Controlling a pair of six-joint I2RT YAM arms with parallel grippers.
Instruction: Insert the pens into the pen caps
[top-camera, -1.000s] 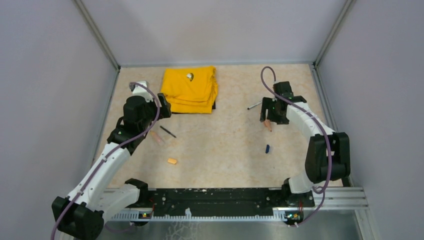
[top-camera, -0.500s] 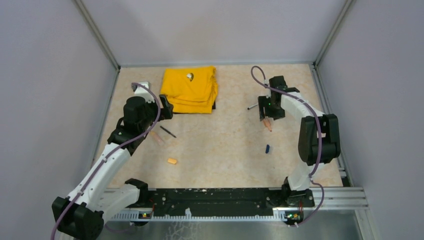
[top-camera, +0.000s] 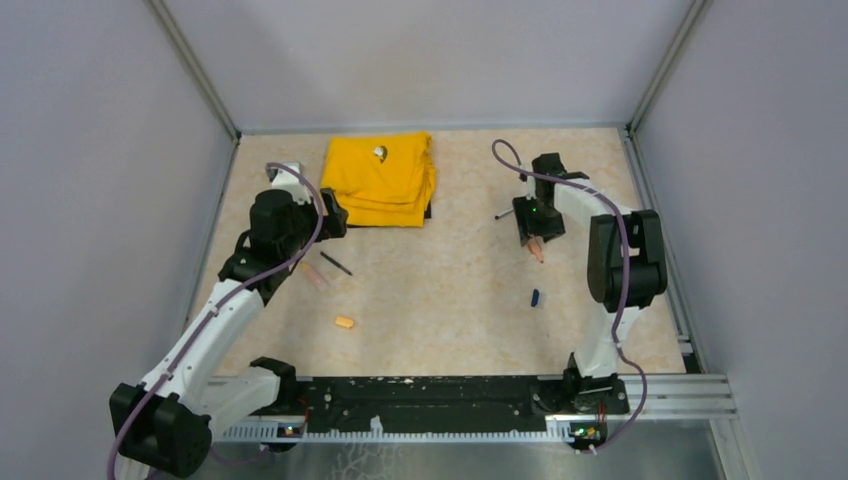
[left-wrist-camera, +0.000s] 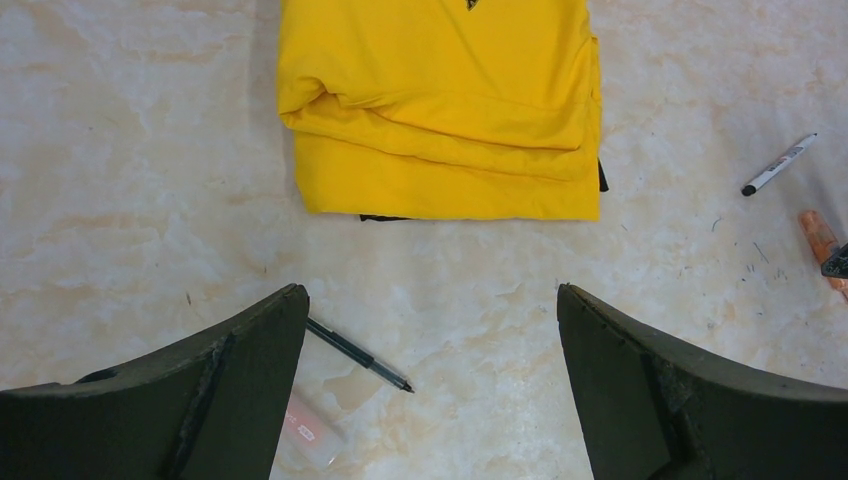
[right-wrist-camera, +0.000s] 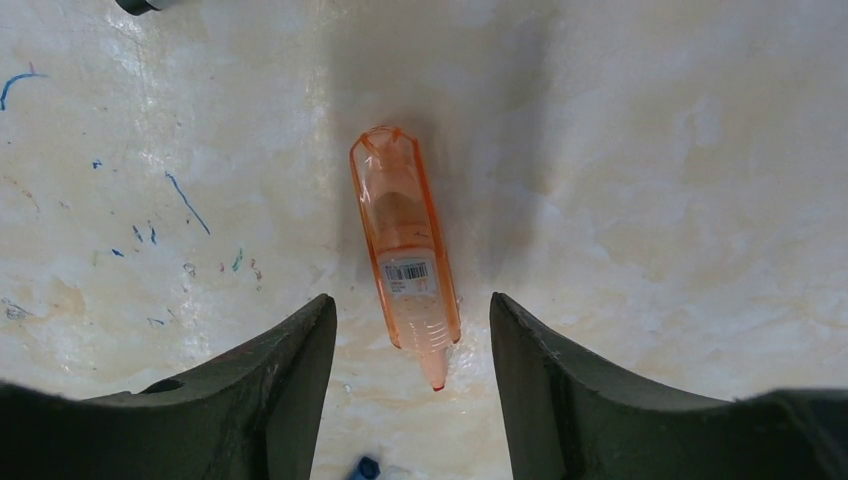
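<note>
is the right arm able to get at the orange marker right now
Likely yes. The right tool hangs open right over the orange marker, which lies flat on the table between its fingers, with nothing on or against it.

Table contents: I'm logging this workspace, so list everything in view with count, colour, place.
Dark pen: 1, black, left
Markers: 2, orange, one beside dark pen, other right
Silver-white pen: 1, silver-white, back right
Blue cap: 1, dark blue, right, near side
Orange cap: 1, light orange, left, near side
Cloth: 1, yellow, folded, back left
Table: 1, beige
Left gripper: 1, black, open above dark pen
Right gripper: 1, black, open astride right marker
</note>
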